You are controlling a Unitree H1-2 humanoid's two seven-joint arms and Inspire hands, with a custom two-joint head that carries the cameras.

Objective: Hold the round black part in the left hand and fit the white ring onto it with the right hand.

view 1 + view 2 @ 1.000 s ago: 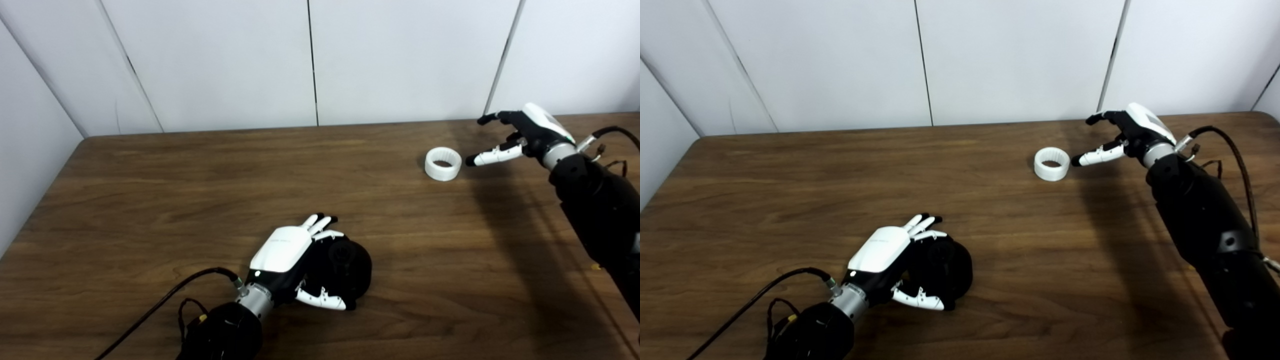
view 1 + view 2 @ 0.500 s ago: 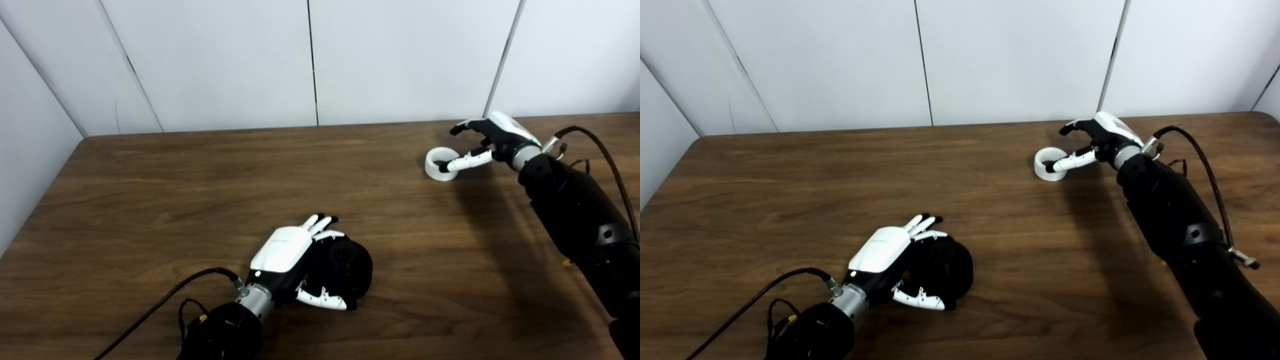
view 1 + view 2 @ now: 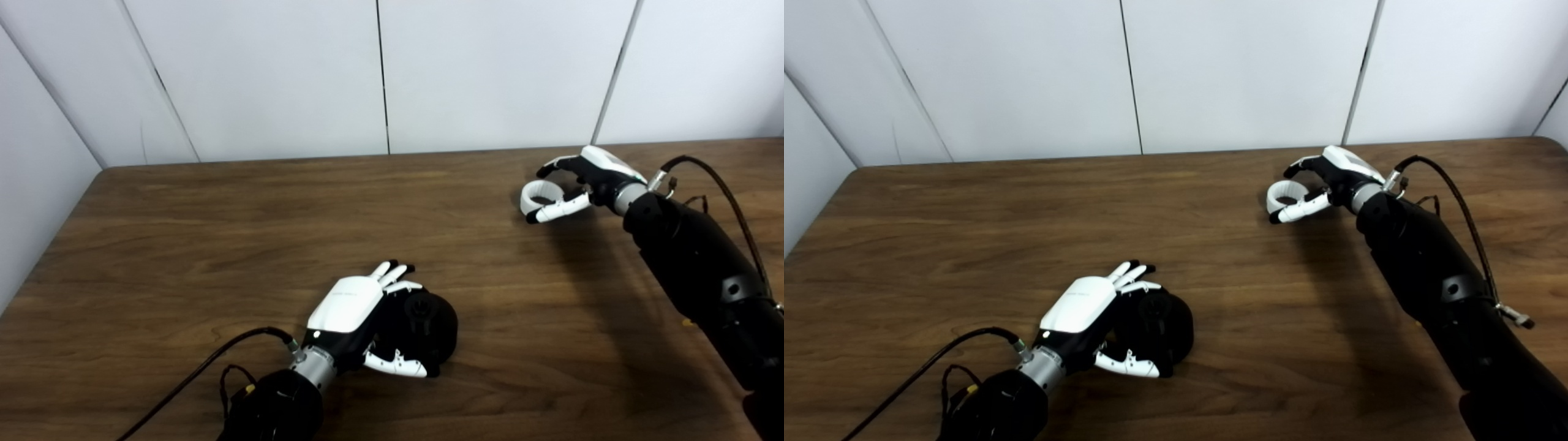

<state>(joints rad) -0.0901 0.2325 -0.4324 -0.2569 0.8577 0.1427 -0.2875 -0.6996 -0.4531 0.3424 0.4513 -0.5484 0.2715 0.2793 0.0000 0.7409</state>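
The white ring [image 3: 541, 197] sat on the far right of the bench [image 3: 184, 245] when this moment was caught, well apart from the round black part [image 3: 429, 324]. What changed was your right robot hand [image 3: 579, 184]. A second ago it stood off to the ring's right with its thumb just short of the rim. Half a second ago the thumb lay across the ring's opening. At this moment the thumb had dropped to the ring's near side and the dark fingers [image 3: 551, 168] had curled over the far side, so the ring lay between them. You had bracketed it, but I could not tell whether the fingers were pressing on it. It looked to be resting on the wood in the same spot, not lifted.

Your left robot hand [image 3: 361, 312] had not moved across those pictures. It was clenched around the black part near the front edge of the bench, thumb [image 3: 398, 366] under one side and fingers over the top. The part touched the wood or sat just above it, and its centre hub faced up and to the right.

By my reading, the holding half of the task was in place and the pickup was only starting. Your next job was to close firmly on the ring's wall, because a thin hoop pinched off-centre could tip or skid away.
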